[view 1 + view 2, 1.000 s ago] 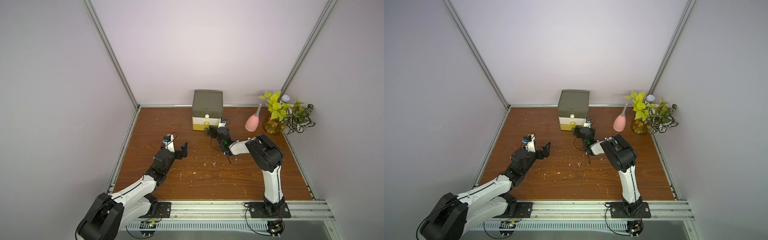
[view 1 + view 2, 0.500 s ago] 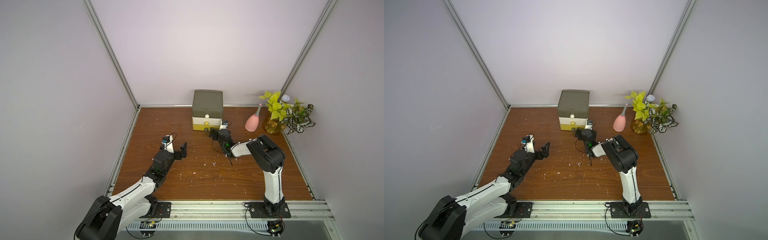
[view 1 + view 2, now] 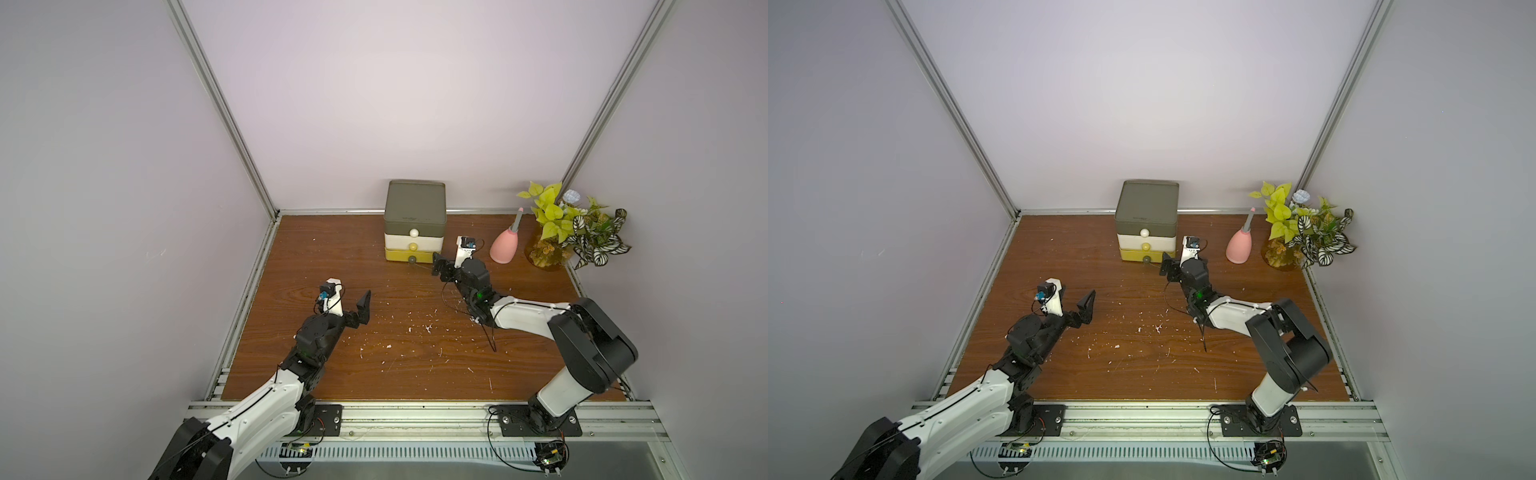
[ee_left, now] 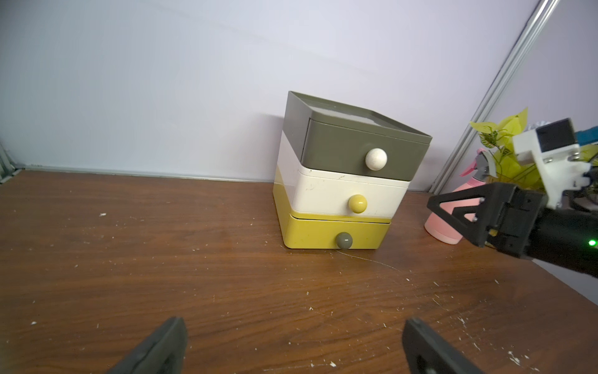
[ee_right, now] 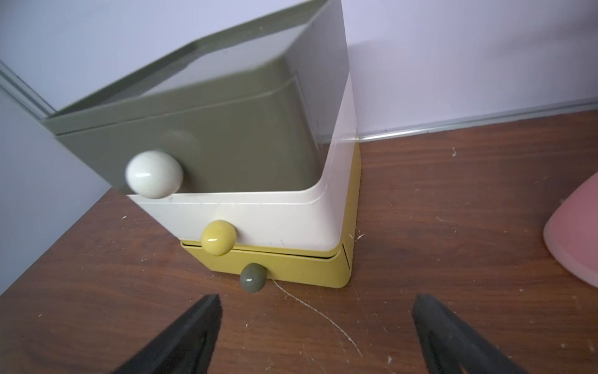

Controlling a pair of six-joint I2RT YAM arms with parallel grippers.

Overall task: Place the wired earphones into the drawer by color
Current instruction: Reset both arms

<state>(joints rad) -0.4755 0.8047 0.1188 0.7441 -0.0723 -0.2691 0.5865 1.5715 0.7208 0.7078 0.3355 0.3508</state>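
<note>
The drawer (image 3: 414,208) (image 3: 1147,203) is a small box of three stacked drawers at the back middle of the table, all pushed in. It has an olive-grey drawer with a white knob (image 4: 376,159), a cream one with a yellow knob (image 5: 217,237) and a yellow one with a grey knob (image 5: 253,277). No wired earphones show in any view. My right gripper (image 3: 449,259) (image 5: 317,299) is open and empty, well above the table just in front of the box's right corner. My left gripper (image 3: 349,299) (image 4: 296,327) is open and empty over the left middle of the table, facing the box.
A pink spray bottle (image 3: 505,249) and a potted plant (image 3: 569,232) stand at the back right. White crumbs (image 3: 415,328) are scattered over the wooden table (image 3: 311,249). A thin pale line (image 5: 310,307) runs across the table from the grey knob. Walls close in three sides.
My right gripper has shifted a little to the right in front of the drawer box. The left arm has drawn back slightly. Both stay open.
</note>
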